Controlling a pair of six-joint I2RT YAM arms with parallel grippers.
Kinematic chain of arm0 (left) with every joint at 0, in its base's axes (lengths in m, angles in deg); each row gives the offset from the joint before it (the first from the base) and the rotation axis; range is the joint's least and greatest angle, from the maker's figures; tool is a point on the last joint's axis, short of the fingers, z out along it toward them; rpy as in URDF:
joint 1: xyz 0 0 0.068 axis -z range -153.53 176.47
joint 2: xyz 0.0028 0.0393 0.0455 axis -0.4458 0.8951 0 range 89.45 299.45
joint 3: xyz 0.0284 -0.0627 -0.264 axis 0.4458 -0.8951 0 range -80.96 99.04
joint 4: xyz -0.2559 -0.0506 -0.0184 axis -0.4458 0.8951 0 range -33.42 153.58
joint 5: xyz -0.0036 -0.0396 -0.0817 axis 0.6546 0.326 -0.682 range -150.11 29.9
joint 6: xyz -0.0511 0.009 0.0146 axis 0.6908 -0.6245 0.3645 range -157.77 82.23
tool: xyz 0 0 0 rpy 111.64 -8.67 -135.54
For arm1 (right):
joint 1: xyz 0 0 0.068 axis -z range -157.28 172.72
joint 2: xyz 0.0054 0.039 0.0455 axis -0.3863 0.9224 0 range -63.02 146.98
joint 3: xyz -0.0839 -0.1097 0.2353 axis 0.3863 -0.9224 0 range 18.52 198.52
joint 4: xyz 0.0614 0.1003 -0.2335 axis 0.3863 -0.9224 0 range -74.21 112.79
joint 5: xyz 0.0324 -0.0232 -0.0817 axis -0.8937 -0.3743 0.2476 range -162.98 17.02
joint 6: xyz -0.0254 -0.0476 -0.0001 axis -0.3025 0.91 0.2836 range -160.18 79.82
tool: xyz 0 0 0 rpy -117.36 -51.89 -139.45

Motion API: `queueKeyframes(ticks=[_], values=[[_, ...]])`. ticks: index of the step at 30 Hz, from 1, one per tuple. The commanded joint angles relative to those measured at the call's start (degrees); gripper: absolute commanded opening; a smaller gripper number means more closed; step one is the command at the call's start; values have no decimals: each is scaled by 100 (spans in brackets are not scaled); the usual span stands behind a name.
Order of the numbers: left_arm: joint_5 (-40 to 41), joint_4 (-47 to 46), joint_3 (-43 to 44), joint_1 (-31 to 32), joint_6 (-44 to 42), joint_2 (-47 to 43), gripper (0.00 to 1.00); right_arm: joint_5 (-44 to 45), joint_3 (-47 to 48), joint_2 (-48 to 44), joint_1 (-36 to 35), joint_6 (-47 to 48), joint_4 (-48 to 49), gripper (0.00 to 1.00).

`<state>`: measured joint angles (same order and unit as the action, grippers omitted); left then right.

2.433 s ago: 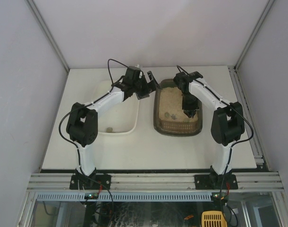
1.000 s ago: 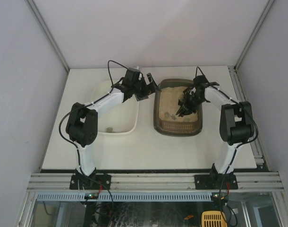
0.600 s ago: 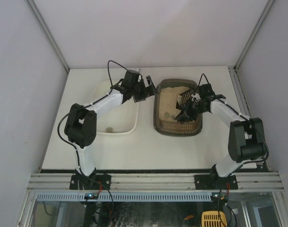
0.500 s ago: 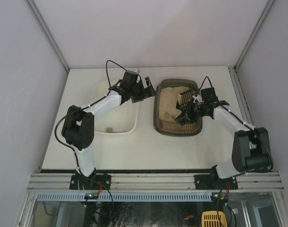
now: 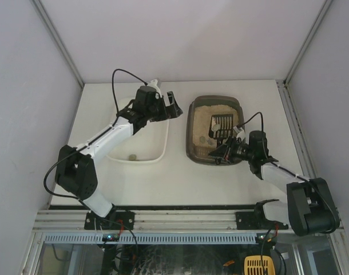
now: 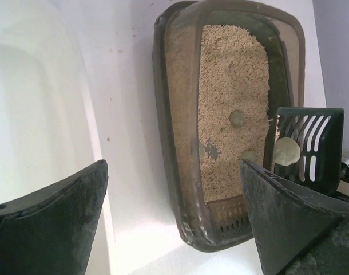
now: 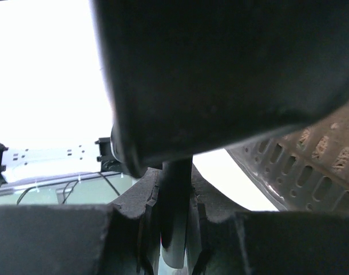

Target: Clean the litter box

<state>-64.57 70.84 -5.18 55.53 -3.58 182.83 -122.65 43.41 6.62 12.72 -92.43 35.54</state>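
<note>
The dark brown-grey litter box holds beige litter and sits right of centre. It also shows in the left wrist view, with two round clumps lying in the litter. My right gripper is shut on the handle of a black slotted scoop, held over the box's right side. The scoop carries one clump. The handle sits between my right fingers. My left gripper is open and empty, above the gap between the white tray and the box.
A plain white tray stands left of the litter box, with one small clump at its near end. Its rim shows in the left wrist view. Grey walls close in the table on three sides.
My right arm has swung back toward the near edge, and the scoop has come up out of the litter with a clump on it. My left gripper has drawn left, away from the box's rim.
</note>
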Motion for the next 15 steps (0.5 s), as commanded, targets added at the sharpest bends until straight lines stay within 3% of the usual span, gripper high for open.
queueKeyframes(ticks=[1, 3, 6, 10, 12, 15], values=[[106, -71, -350, -86, -260, -407, 100, -633, -652, 123, 113, -1086, 3133, 0], [70, -11, -471, -93, -275, -476, 100, -647, -917, 201, 332, -1344, 3836, 0], [88, 28, -623, -93, -329, -559, 100, -785, -1036, 587, 72, -1546, 4591, 0], [186, 67, -750, -298, -431, -656, 100, -767, -1386, 1189, 361, -2681, 6830, 0], [228, 65, -811, -333, -452, -690, 100, -740, -1319, 1447, 363, -2693, 6666, 0], [266, 46, -863, -373, -460, -674, 100, -881, -975, 1836, -172, -2583, 6521, 0]])
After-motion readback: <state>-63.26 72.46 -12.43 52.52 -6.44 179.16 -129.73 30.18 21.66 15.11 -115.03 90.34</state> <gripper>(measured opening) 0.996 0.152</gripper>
